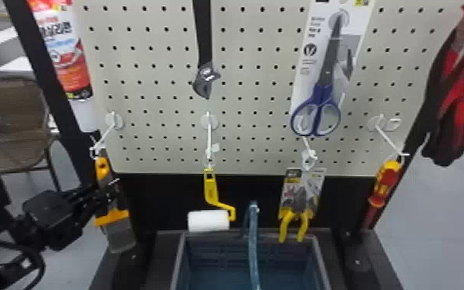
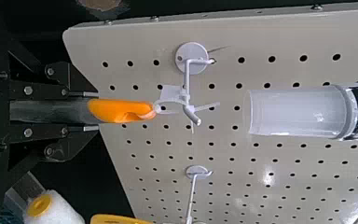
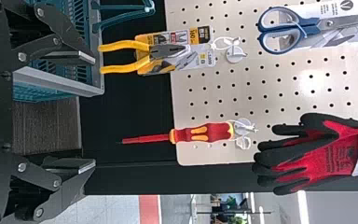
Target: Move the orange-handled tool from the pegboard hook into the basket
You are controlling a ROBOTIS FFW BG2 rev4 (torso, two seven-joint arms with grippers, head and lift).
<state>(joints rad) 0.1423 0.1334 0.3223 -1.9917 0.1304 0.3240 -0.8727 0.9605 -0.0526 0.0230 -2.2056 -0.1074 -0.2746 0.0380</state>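
My left gripper (image 1: 107, 191) clamped on orange-handled tool (image 1: 101, 169), tool's loop on pegboard hook (image 1: 105, 135). Basket (image 1: 321, 263) below pegboard (image 1: 158, 88). My right gripper (image 3: 94, 111) partly open in right wrist view.

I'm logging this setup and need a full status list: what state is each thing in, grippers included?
Left gripper: closed on the orange-handled tool
Orange-handled tool: gripped, its tie looped on the pegboard hook
Right gripper: open, holding nothing
Basket: upright, handle raised
Paint roller: hanging
Scissors: blades closed, on a card
Pliers: hanging, handles apart
Screwdriver: hanging, tip down
Gloves: hanging, fingers down
Wrench: head down
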